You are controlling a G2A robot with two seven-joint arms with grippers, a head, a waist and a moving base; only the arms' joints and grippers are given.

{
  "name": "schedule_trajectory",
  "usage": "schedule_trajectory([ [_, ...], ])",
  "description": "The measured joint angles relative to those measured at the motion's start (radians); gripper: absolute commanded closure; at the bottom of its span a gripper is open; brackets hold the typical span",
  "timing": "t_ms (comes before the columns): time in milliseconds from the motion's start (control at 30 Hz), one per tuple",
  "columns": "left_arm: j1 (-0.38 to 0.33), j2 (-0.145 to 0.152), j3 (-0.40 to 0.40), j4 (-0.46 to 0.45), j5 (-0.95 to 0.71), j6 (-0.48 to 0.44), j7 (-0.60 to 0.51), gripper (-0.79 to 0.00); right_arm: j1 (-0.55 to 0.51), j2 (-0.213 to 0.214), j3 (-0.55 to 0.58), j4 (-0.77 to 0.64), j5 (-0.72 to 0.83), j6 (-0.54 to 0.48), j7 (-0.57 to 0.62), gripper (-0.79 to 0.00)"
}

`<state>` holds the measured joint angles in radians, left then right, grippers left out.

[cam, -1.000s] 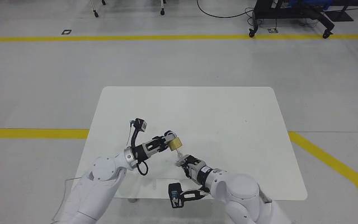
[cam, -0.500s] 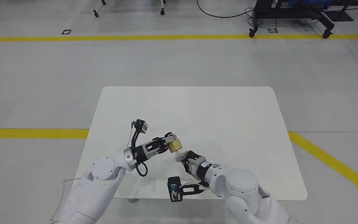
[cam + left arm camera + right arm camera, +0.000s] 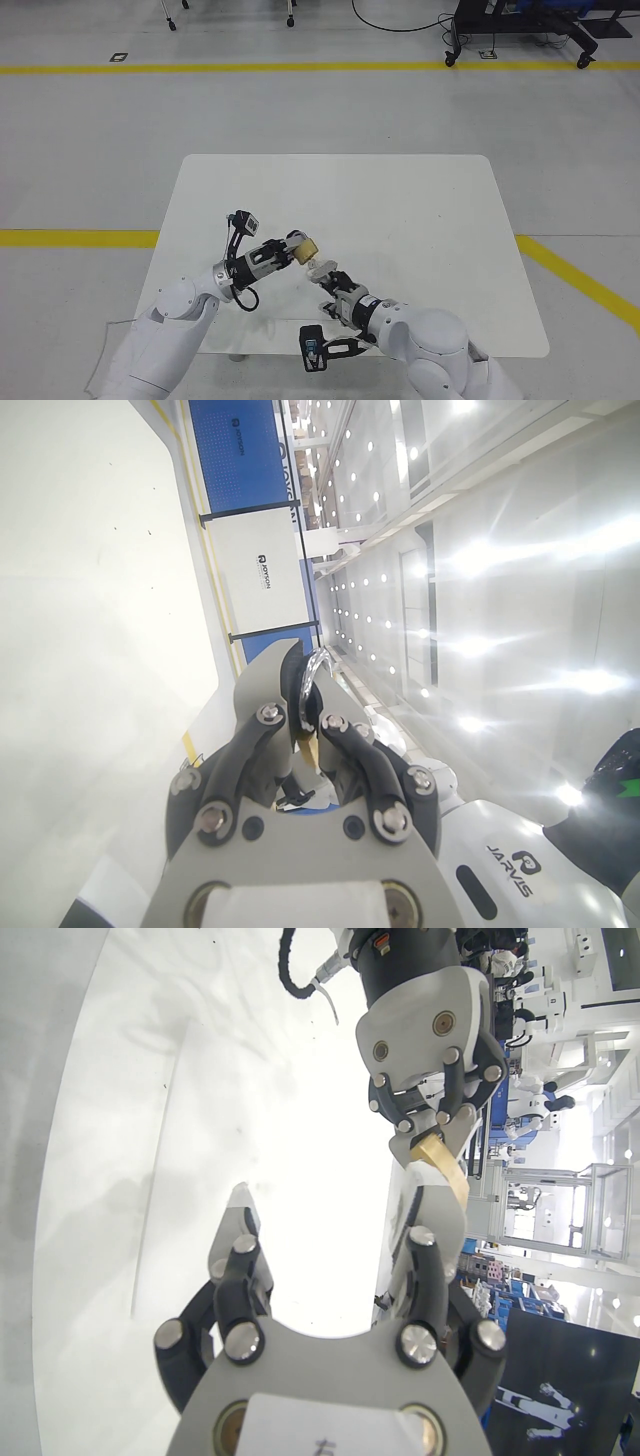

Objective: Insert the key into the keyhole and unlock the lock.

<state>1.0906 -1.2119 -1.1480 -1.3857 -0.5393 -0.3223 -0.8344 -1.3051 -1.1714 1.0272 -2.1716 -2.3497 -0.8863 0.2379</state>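
Left claw (image 3: 297,251) clamps lock (image 3: 310,247) over table (image 3: 420,200).

Lock (image 3: 308,247) in left gripper (image 3: 297,250) slightly farther back; right gripper (image 3: 320,268) closer.

from above my arms the top camera looks down at a slant on the whole table (image 3: 420,200), while each wrist camera sits close behind its own fingers, the left gripper (image 3: 305,680) facing the ceiling (image 3: 500,550), the right gripper (image 3: 330,1193) facing across the table, all three sharing the lock (image 3: 308,247).
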Motion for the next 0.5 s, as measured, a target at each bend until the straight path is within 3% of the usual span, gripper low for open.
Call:
schedule_trajectory([
  [33, 0.007, 0.0, -0.007, -0.006, 0.003, -0.002, 0.033, 0.0, -0.006, 0.002, -0.018, -0.02, -0.038, 0.024, 0.022, -0.391],
  [100, 0.019, -0.002, -0.019, -0.015, 0.006, -0.011, 0.097, 0.0, -0.013, 0.006, -0.053, -0.046, -0.113, 0.068, 0.019, -0.302],
  [267, 0.037, -0.005, -0.033, -0.027, 0.003, -0.004, 0.186, 0.0, -0.042, 0.019, -0.036, -0.01, -0.181, 0.191, -0.128, -0.256],
  [500, 0.03, -0.008, -0.012, -0.032, 0.088, 0.043, 0.22, 0.0, -0.049, 0.014, -0.034, 0.012, -0.22, 0.303, -0.075, -0.142],
])
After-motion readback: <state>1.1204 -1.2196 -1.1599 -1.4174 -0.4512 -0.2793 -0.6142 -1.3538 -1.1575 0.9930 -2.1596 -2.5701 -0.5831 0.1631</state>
